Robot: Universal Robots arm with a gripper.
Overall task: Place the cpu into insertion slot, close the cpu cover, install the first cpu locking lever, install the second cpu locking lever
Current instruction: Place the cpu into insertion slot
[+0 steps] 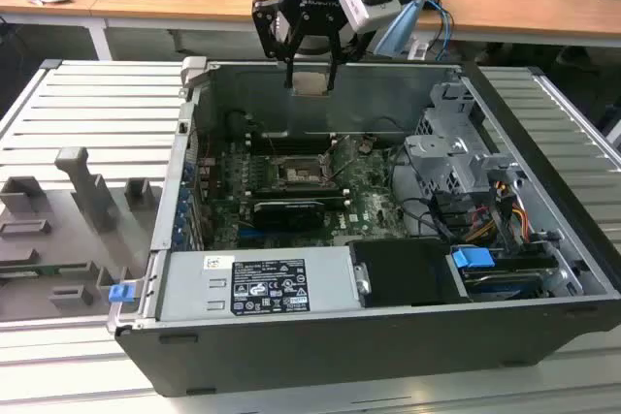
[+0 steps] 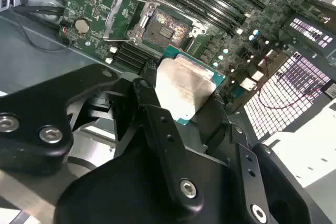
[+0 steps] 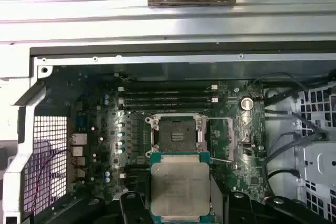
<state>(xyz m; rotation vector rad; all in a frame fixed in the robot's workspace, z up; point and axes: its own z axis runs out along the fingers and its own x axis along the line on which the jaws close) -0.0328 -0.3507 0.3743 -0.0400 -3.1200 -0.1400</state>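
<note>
in the exterior view, the black two-fingered pincer [image 1: 310, 84] hangs over the far wall of the open dark grey computer case [image 1: 388, 336], which lies on the ribbed grey metal bench [image 1: 87, 113]. the pincer is clenched on the cpu, a small flat square chip with a dull silver-grey metal top and a thin green border [image 3: 180, 187]. the chip is held level, top face up, with one finger against each of two opposite edges.

the cpu is in the air, well above the green circuit board [image 3: 247, 150]. it sits on the near side of the insertion slot, a small square black socket with a dark centre and a silver rim [image 3: 176, 132]. the socket lies bare. the cpu cover, a thin silver metal frame [image 3: 205, 135], appears to be raised at the socket's side.

the chip is judged to be light, thin and stiff. its metal lid is probably slick, so little grip is offered by the flat faces. the edge hold is judged the right one, since the underside contacts are left untouched. the chip and the socket are both taken to be fragile.
</note>
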